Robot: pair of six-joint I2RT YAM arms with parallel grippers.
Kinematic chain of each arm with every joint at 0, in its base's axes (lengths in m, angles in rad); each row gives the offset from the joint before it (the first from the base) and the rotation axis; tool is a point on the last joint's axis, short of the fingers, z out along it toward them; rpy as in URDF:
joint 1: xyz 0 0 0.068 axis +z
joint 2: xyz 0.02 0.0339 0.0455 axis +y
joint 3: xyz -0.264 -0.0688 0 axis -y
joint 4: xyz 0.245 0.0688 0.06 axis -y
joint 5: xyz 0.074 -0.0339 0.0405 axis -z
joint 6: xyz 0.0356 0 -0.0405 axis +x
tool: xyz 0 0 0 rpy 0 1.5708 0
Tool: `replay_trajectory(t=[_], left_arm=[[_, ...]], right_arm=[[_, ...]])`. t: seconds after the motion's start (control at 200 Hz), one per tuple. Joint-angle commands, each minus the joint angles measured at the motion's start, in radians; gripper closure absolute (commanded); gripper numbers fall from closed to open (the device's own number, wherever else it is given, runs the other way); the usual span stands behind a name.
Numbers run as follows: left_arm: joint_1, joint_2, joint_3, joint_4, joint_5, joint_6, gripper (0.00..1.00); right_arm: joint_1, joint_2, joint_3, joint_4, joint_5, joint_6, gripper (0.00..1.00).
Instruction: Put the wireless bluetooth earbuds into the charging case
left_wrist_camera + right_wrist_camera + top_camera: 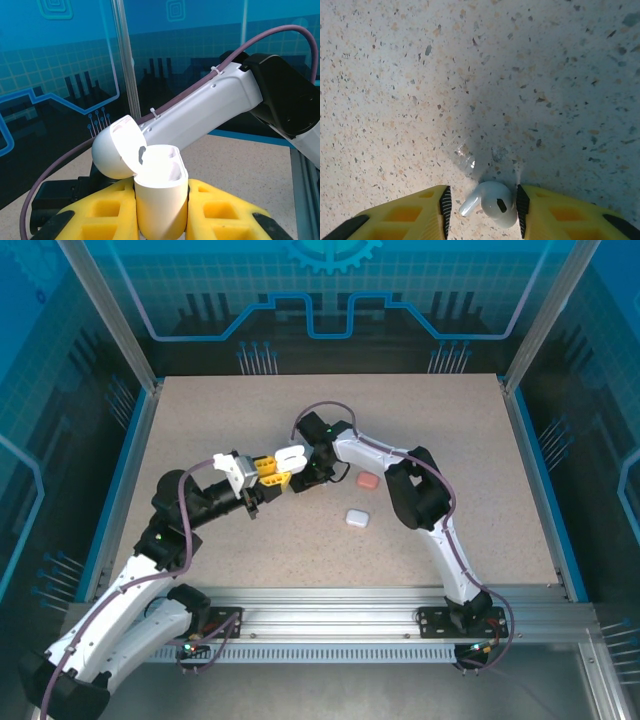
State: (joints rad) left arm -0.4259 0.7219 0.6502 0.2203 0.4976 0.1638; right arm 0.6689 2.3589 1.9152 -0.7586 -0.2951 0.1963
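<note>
So that its open wells faced upward, your left end effector (268,472) pinched the charging case (158,185) upright; your right end effector (482,210) straddled a white earbud (496,201) on the surface (420,75), grip unclear.

There are three cases: one open white case (157,195), one closed white case (357,518) and one pink case (367,481). There is one white earbud (492,202).
</note>
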Motion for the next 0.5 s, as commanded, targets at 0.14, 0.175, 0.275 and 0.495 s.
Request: replay_trajectory(t=[0.14, 0.175, 0.275, 0.495], left_arm=[[-0.007, 0.005, 0.034, -0.001, 0.008, 0.000, 0.93], [-0.006, 0.005, 0.034, -0.001, 0.007, 0.000, 0.93], [-0.007, 0.007, 0.034, -0.002, 0.007, 0.000, 0.93], [-0.007, 0.007, 0.034, -0.001, 0.005, -0.001, 0.92]], right_arm=[[0.014, 0.024, 0.010, -0.045, -0.035, -0.018, 0.62], [0.014, 0.025, 0.010, -0.044, -0.039, -0.017, 0.63], [0.015, 0.026, 0.012, -0.047, -0.039, -0.018, 0.64], [0.015, 0.027, 0.011, -0.051, -0.034, -0.020, 0.65]])
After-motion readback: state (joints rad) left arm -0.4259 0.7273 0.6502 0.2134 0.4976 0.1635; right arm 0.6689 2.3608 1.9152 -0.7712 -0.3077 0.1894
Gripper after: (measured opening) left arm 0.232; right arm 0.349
